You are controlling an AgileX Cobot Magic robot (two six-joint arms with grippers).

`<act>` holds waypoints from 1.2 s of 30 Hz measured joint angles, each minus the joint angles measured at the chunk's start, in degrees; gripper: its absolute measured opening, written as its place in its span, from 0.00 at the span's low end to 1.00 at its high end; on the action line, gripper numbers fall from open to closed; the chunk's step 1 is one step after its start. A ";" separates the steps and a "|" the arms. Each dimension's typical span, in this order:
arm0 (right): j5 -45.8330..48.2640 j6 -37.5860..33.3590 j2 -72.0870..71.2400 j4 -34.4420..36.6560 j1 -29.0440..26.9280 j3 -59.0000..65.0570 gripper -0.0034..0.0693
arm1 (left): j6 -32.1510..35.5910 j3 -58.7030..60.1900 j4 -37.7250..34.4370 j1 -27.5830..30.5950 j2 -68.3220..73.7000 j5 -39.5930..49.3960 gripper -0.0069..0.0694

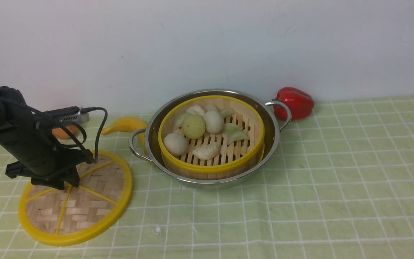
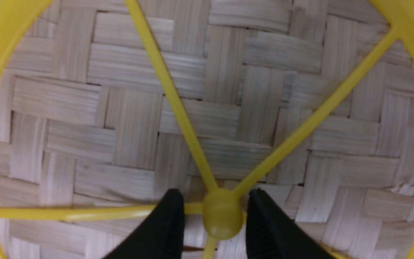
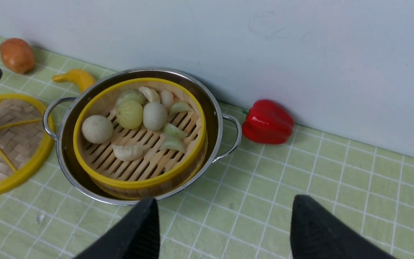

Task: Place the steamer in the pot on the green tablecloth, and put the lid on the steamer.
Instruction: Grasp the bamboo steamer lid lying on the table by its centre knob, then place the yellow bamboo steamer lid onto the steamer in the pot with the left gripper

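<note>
The steamer (image 1: pixel 211 138), a bamboo basket with yellow rims and toy buns and dumplings, sits inside the pot (image 1: pixel 276 135) on the green tablecloth (image 1: pixel 336 172). Both also show in the right wrist view, the steamer (image 3: pixel 138 136) and the pot (image 3: pixel 214 122). The lid (image 1: pixel 84 205) lies on the cloth left of the pot. My left gripper (image 2: pixel 216 196) is down on the lid's centre, its fingers (image 2: pixel 171 223) straddling the yellow knob (image 2: pixel 222 216); one finger touches it and a small gap shows at the other. My right gripper (image 3: pixel 225 205) is open and empty above the cloth.
A red bell pepper (image 1: pixel 295 102) lies by the wall right of the pot. A yellow banana (image 1: pixel 124 126) lies just left of the pot's handle, and an orange-brown potato (image 3: pixel 17 55) lies by the wall further left. A cable (image 1: pixel 99 126) loops off my left arm.
</note>
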 joint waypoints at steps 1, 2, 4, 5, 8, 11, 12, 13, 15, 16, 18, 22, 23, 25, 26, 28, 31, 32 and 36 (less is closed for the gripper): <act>0.00 0.57 -0.32 -0.05 0.00 0.17 0.71 | 0.01 0.00 -0.09 0.00 0.00 0.00 0.35; 0.00 0.78 -0.38 -0.05 0.00 0.17 0.71 | 0.01 0.00 -0.35 0.00 0.00 0.00 0.30; -0.07 0.95 -0.38 -0.05 0.00 0.17 0.71 | 0.11 -0.05 -0.36 0.00 0.00 0.06 0.26; -0.07 0.95 -0.38 -0.05 0.00 0.24 0.71 | 0.22 -0.14 -0.36 0.00 0.00 0.41 0.24; -0.07 0.99 -0.38 -0.84 0.00 0.26 0.71 | 0.92 -0.35 0.18 0.00 0.00 1.20 0.24; -0.07 0.99 -0.38 -5.18 0.00 0.26 0.71 | 1.20 -2.32 5.32 0.20 -0.33 7.35 0.24; -0.07 1.06 -0.38 -6.34 0.00 0.26 0.71 | 0.54 -3.59 7.38 0.41 -0.71 10.21 0.24; -0.07 1.23 -0.38 -7.46 0.00 0.26 0.71 | -0.33 -5.34 9.12 0.58 -1.13 12.76 0.24; -0.07 1.48 -0.43 -9.15 0.00 0.26 0.71 | -1.61 -7.98 11.81 0.85 -1.95 16.67 0.24; -0.07 1.82 -0.43 -10.58 0.00 0.26 0.71 | -2.37 -12.87 14.70 0.96 -3.32 21.77 0.24; -0.07 2.03 -0.55 -11.14 0.00 0.26 0.71 | -2.37 -16.72 15.62 0.74 -4.09 23.50 0.24; -0.07 3.03 -0.96 -11.63 0.00 0.26 0.71 | -1.00 -30.47 14.73 -4.70 -4.84 24.21 0.24; -0.07 3.54 -1.00 -11.63 0.00 0.26 0.71 | -0.68 -33.03 14.19 -7.06 -4.51 24.27 0.24; -0.07 3.96 -1.00 -11.51 0.00 0.26 0.71 | -0.44 -36.47 13.42 -11.44 -3.48 24.33 0.24; -0.07 4.18 -1.00 -11.18 0.00 0.26 0.71 | -0.28 -40.28 13.05 -15.39 -1.96 24.32 0.24; -0.07 4.18 -1.00 -10.74 0.00 0.26 0.71 | -0.23 -43.81 12.65 -20.24 0.48 24.32 0.24; -0.07 4.36 -1.00 -10.35 0.00 0.26 0.71 | -0.17 -48.88 12.08 -26.06 5.67 24.32 0.24; -0.07 4.36 -1.00 -10.35 0.00 0.26 0.71 | -0.17 -49.45 12.08 -26.82 6.44 24.32 0.24; -0.07 4.36 -1.00 -10.35 0.00 0.26 0.71 | -0.17 -53.18 12.15 -32.63 14.03 24.38 0.24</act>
